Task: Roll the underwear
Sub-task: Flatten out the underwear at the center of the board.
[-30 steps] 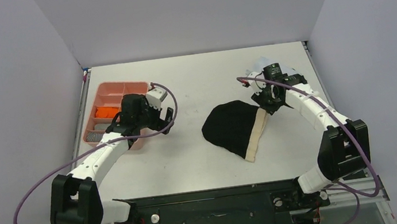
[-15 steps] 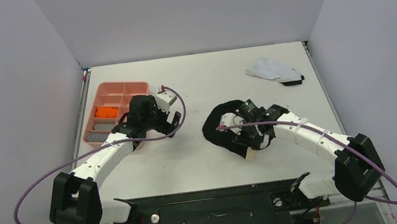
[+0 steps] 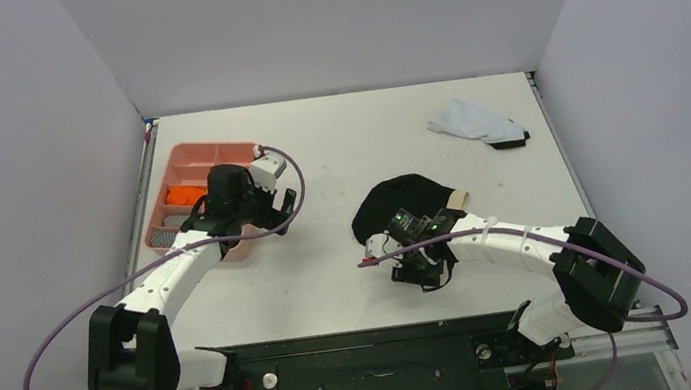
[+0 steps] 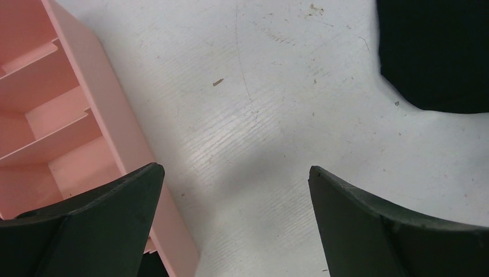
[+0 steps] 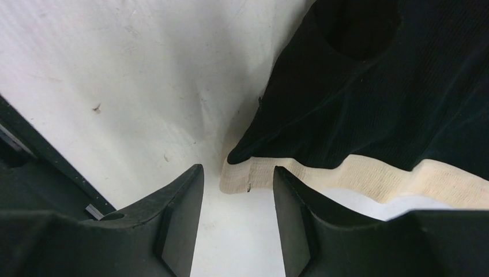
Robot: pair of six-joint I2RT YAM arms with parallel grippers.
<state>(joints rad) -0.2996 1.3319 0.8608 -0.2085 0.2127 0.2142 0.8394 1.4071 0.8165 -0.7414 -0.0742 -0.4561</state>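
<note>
The black underwear (image 3: pixel 401 200) with its beige waistband (image 3: pixel 456 199) lies bunched on the table right of centre. My right gripper (image 3: pixel 423 263) is at its near edge, low over the table. In the right wrist view the gripper (image 5: pixel 237 173) is open, and the corner of the waistband (image 5: pixel 248 176) lies just at its fingertips, with the black cloth (image 5: pixel 375 104) beyond. The orange underwear (image 3: pixel 185 193) sits in the pink tray (image 3: pixel 206 158). My left gripper (image 3: pixel 276 216) is open and empty beside the tray's right wall (image 4: pixel 109 127). The black cloth (image 4: pixel 438 52) shows far off.
A light grey cloth (image 3: pixel 478 124) lies at the back right of the table. The pink tray has several compartments, and one near one holds something grey (image 3: pixel 166 239). The dark front rail (image 5: pixel 34 156) of the table is close to my right gripper.
My right arm swung from the far right side of the black underwear to its near edge and came down at the waistband corner. My left gripper drifted right, then back to the tray.
</note>
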